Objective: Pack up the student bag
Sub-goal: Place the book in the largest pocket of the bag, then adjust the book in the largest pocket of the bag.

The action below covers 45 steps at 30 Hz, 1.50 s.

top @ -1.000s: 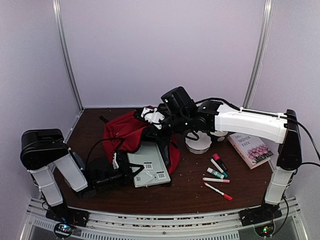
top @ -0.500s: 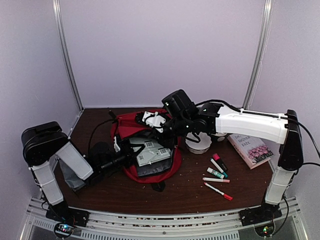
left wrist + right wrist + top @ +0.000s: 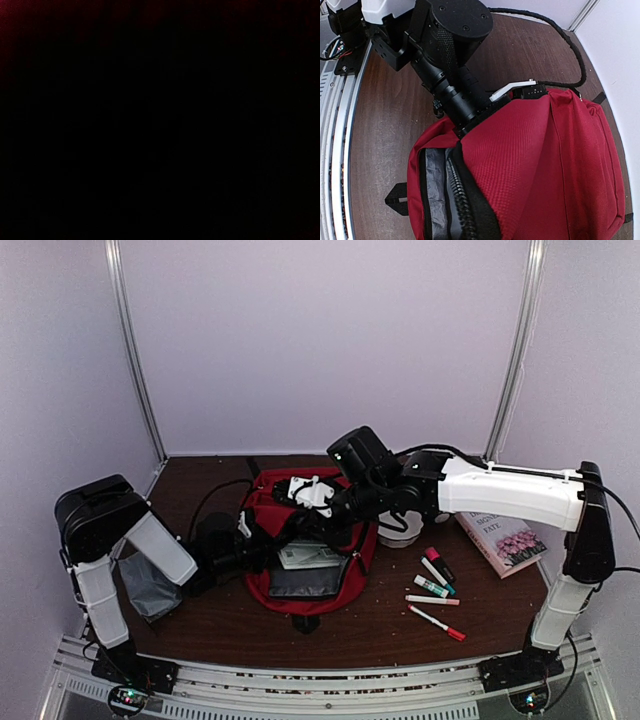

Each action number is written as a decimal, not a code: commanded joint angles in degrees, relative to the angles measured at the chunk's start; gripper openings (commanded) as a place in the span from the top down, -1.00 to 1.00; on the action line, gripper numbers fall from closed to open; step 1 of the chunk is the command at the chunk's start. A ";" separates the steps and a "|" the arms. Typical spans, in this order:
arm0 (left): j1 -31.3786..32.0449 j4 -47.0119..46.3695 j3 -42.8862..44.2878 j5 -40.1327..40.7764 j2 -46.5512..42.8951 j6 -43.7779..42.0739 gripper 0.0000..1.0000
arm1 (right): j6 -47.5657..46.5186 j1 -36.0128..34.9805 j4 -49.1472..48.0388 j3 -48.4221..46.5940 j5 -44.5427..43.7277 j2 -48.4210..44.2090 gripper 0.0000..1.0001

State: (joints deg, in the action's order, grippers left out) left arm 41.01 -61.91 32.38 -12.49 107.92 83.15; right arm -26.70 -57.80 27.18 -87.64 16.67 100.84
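The student bag (image 3: 262, 502), red with a grey lining (image 3: 436, 200) and a black zipper (image 3: 462, 200), lies open mid-table. A flat pale packet with barcode labels (image 3: 308, 556) rests inside it above a dark flat item (image 3: 305, 582). My left arm (image 3: 450, 85) reaches into the opening from the left. Its fingers are buried in the bag, and the left wrist view is black. My right gripper (image 3: 312, 492) sits at the bag's top flap and holds the red fabric (image 3: 545, 160) up. Its fingertips are hidden behind the cloth.
A small grey pouch (image 3: 150, 585) lies by the left arm's base. A white round container (image 3: 400, 530) stands right of the bag. Several markers (image 3: 435, 585) and a book with pink flowers (image 3: 505, 535) lie further right. A black strap tab (image 3: 305, 621) pokes out below the bag.
My left arm has carried the flat packet back, from in front of the bag into its opening. The bag has shifted right and spread open. The right gripper still holds the flap.
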 commanded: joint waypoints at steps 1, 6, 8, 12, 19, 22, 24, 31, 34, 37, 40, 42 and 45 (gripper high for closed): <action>-0.50 3.84 1.64 -0.55 -5.84 -3.96 -0.08 | -1.01 -0.53 -0.83 0.18 0.50 -2.07 1.00; -0.50 21.35 1.02 1.91 -17.21 -9.99 -0.23 | -0.23 -0.39 -1.25 -0.52 -0.33 -1.12 1.00; -0.28 30.86 1.81 3.50 -22.43 -13.19 -0.27 | 0.12 -0.44 -1.31 -0.85 -1.03 -0.74 1.00; 1.08 55.67 5.62 9.05 -32.14 -18.89 -0.38 | 2.26 -0.11 -2.71 -1.13 -7.28 -0.08 1.00; 2.05 74.53 5.91 12.63 -41.56 -23.77 -0.37 | 5.17 1.51 -3.19 -2.78 -9.20 0.61 1.00; 6.08 73.38 3.04 17.82 -45.45 -23.31 -0.18 | 5.71 1.49 -3.00 -3.49 -8.75 1.22 1.00; 10.45 69.54 1.16 21.44 -47.01 -24.37 -0.01 | 5.97 1.45 -2.75 -3.92 -8.02 1.66 1.00; 19.62 66.39 4.75 26.50 -36.19 -28.59 0.64 | 6.36 1.33 -1.76 -5.61 -6.40 2.77 1.00; 21.09 68.20 8.19 29.63 -30.04 -29.18 0.81 | 6.40 1.16 -1.69 -5.58 -6.07 2.73 1.00; 21.50 69.97 10.91 31.80 -25.82 -29.44 0.91 | 6.33 1.03 -1.82 -5.00 -5.50 2.24 1.00; 21.48 68.87 11.27 32.53 -23.62 -27.94 1.00 | 6.48 0.93 -2.55 -3.86 -4.67 1.31 1.00; 21.48 69.66 12.35 32.42 -21.86 -27.88 1.00 | 6.54 0.80 -3.04 -3.46 -4.54 0.82 1.00; 21.48 69.10 12.70 30.90 -20.44 -27.27 1.00 | 6.48 0.71 -3.14 -3.69 -4.53 1.06 1.00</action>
State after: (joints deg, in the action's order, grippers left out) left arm 62.30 8.19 43.44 17.91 85.67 55.18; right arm -20.78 -56.53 26.28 -91.02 10.72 103.50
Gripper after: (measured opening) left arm 0.005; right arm 0.014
